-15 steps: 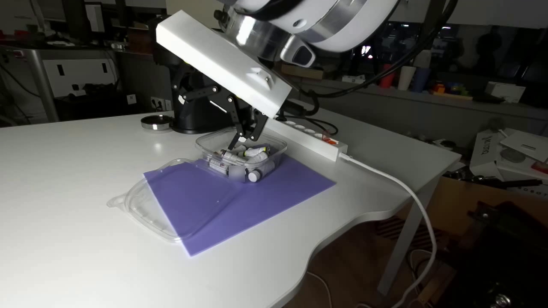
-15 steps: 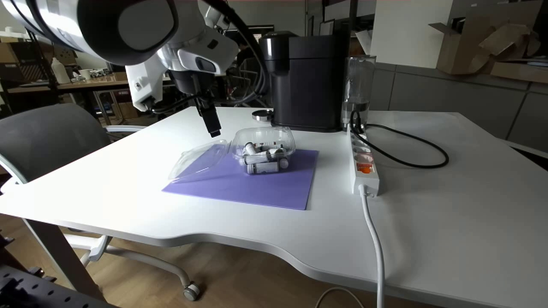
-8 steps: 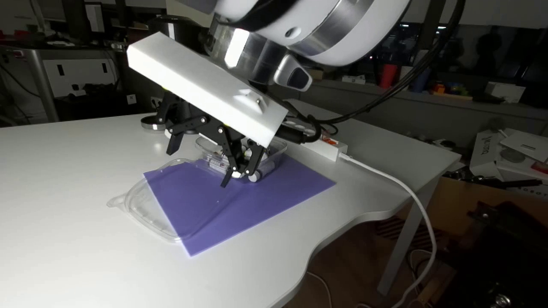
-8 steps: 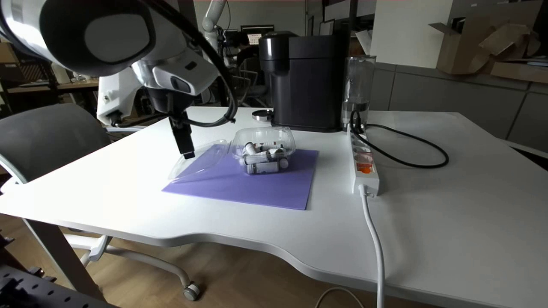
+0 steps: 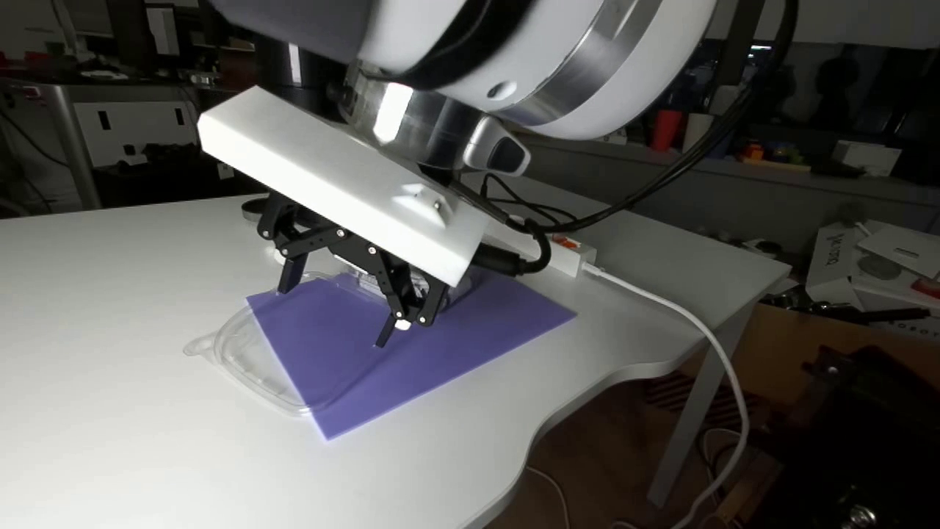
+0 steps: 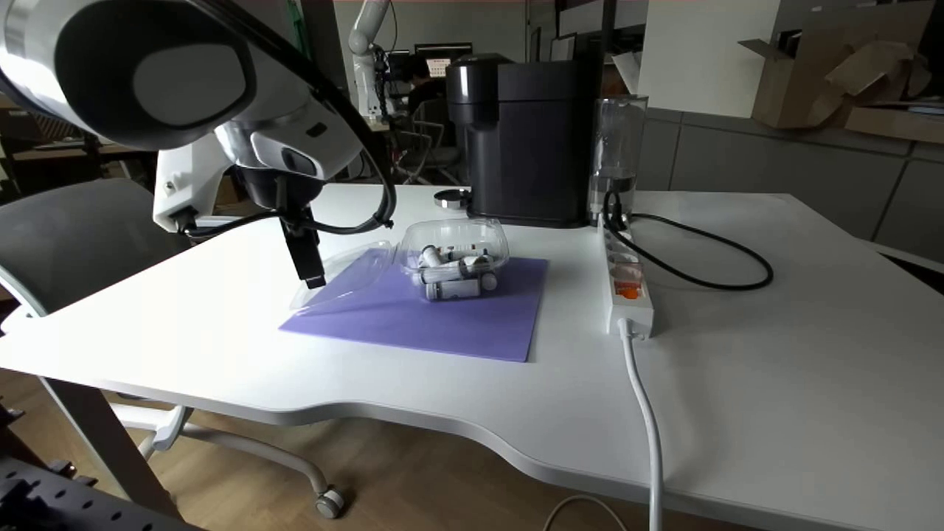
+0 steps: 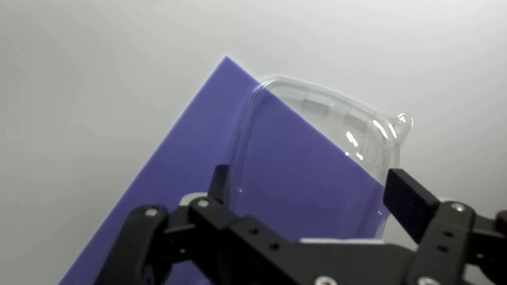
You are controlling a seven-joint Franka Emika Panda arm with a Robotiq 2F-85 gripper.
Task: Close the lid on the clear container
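While the clear container (image 6: pixel 451 231) sits uncovered, the fingers (image 7: pixel 410 204) spread wide over the lid (image 7: pixel 313 158).
The lid lies partly on the purple mat (image 6: pixel 472 328) and partly on the desk (image 6: pixel 221 346), just beside the container, whose white cylinders (image 6: pixel 451 288) show through its wall; in the wrist view the fingers frame it, but whether they touch it I cannot tell.
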